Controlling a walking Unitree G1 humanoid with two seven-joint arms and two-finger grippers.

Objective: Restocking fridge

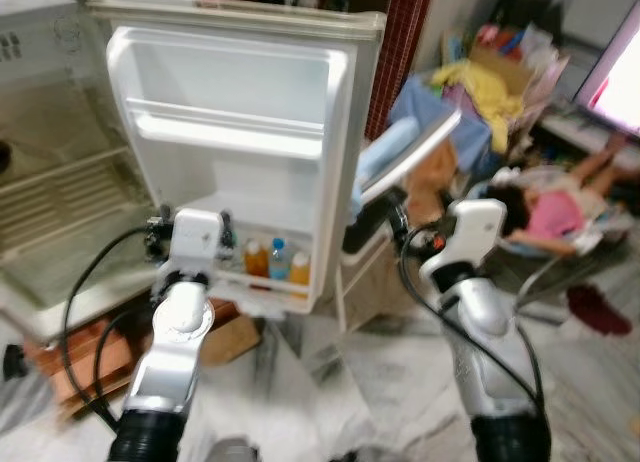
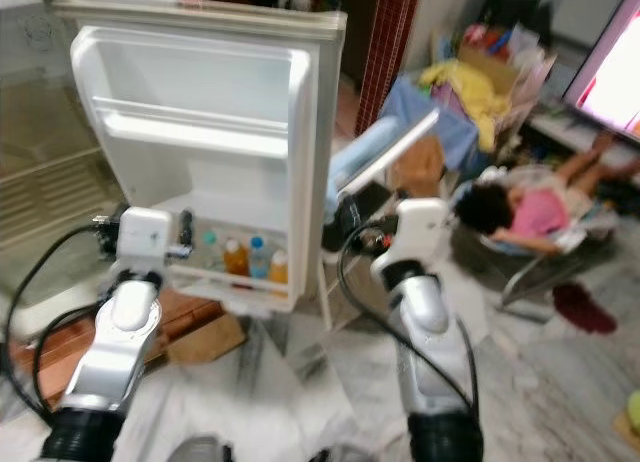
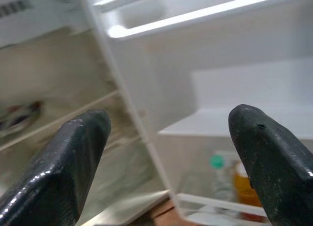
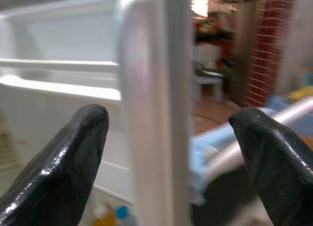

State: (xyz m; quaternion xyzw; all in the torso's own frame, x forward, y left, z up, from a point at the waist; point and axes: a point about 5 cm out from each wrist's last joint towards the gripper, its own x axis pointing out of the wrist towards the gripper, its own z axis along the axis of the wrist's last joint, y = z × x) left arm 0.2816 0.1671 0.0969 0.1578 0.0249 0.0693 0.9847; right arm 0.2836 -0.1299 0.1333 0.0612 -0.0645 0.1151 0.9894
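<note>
Four bottles [image 1: 278, 261] on fridge door [image 1: 240, 132] shelf | slippery, light; grasp mid-body | left gripper [image 3: 166, 152], right gripper [image 4: 168, 152] both spread, empty

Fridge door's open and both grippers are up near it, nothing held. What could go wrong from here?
1. The right gripper, fingers open, points at the outer edge of the fridge door; moving ahead could knock or swing the door.
2. The left gripper, also open, is near the bottles in the bottom door shelf; a careless reach might topple them.
3. A person lies on a low chair to the right; swinging or stepping that way risks contact.
</note>
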